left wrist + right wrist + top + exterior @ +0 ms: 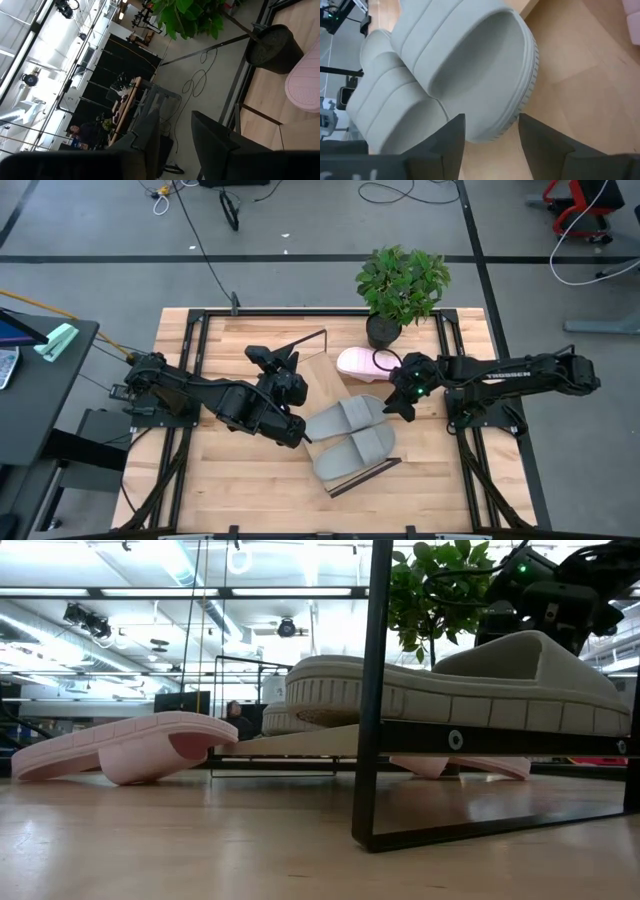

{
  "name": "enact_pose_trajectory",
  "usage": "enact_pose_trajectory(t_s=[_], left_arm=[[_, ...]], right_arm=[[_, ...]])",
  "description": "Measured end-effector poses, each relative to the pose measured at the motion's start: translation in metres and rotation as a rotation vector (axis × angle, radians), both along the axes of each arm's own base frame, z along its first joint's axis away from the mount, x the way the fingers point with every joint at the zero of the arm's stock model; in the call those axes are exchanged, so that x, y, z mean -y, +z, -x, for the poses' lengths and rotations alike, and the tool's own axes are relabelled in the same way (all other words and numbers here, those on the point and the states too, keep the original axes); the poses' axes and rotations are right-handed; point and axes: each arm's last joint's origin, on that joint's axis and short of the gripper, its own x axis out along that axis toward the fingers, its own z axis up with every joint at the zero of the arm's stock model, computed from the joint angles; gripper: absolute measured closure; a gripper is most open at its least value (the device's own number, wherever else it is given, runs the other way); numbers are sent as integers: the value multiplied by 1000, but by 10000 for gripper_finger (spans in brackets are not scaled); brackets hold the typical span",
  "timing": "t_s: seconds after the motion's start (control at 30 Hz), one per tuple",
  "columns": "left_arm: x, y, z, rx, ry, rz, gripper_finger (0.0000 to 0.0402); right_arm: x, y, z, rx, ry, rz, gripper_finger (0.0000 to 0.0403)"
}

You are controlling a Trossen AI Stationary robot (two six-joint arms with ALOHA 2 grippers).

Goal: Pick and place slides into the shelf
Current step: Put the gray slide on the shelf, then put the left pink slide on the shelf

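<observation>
White "TROSSEN" lettering along the right arm [520, 373], above the table [240, 500]

High view: straight down on the whole slatted surface [250, 470], both arms and the surrounding floor. Low view: level with the surface top, facing across it into the room, very near the shelf [300, 741] and the grey-green slides [470, 690]. Left wrist view: tilted up and outward past its own dark fingers [220, 150], toward the potted plant [272, 42] and room. Right wrist view: close above the grey-green slides. Shared by high, low and left wrist views: plant and pink slide [362, 363].
</observation>
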Motion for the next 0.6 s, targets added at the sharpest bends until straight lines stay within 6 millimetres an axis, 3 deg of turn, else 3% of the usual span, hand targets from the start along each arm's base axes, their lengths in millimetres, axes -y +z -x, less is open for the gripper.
enact_pose_trajectory(t_s=[0.6], left_arm=[[0,0,0,0,-2,4,281]], right_arm=[[-3,20,12,12,4,-18,213]])
